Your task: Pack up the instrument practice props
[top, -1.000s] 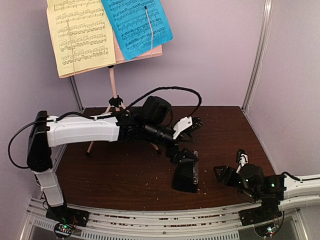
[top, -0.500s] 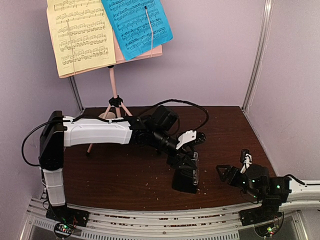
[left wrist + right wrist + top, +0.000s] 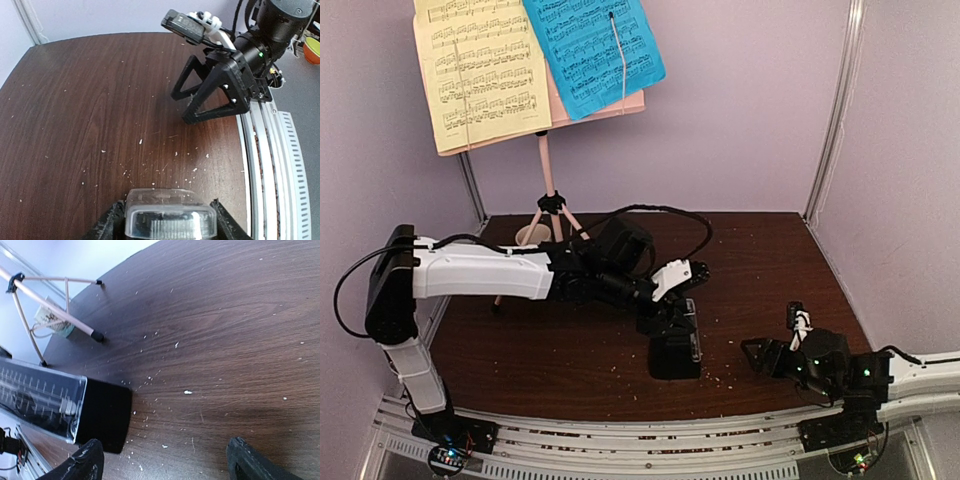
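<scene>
Jaws of the left gripper (image 3: 167, 227) are pressed against both sides of the clear-covered top of the black metronome (image 3: 675, 352), which is held between them and rests near the front middle of the counter (image 3: 770, 260). Jaws of the right gripper (image 3: 162, 465) are spread wide with nothing between them, low over the wood, to the right of the metronome and apart from it. White crumbs (image 3: 187, 392) are scattered across the dark surface. At the back left, the pink music stand (image 3: 548, 170) is seen upright on its tripod legs, with the yellow page (image 3: 480, 70) and the blue page (image 3: 590, 45) set side by side on it. A beige mug (image 3: 531, 235) is seen just behind the legs.
</scene>
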